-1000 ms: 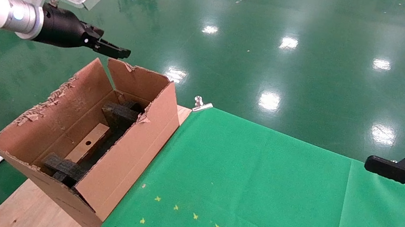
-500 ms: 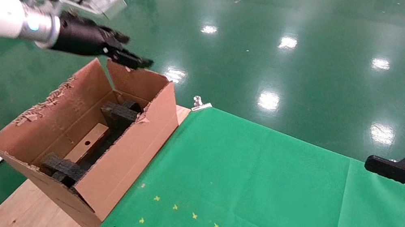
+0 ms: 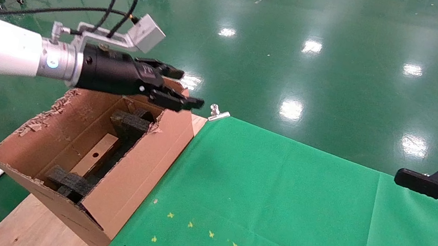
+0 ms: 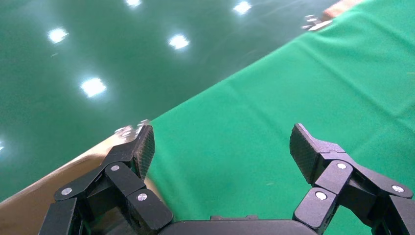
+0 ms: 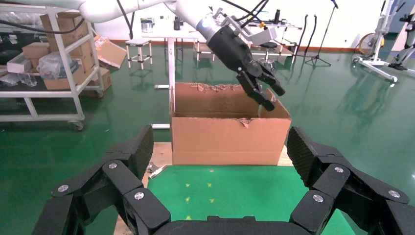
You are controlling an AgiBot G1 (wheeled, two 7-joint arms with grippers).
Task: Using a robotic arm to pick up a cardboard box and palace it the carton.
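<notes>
We are holding the white robotic arm's black left end effector (image 3: 178, 89), fingers spread and empty, in the upper left of the head view, over the far end of the large torn-rimmed corrugated carton (image 3: 139, 172). The slim flat brown cardboard box (image 3: 95, 159) is lying below it between black foam blocks (image 3: 69, 182), long axis along the carton's length. The right end effector (image 3: 426, 238) is idling open at the right edge.

One large torn-rimmed brown corrugated carton (image 3: 139, 172); one slim brown cardboard box (image 3: 95, 160); two black foam blocks (image 3: 130, 122); two black grippers (image 3: 182, 90).
</notes>
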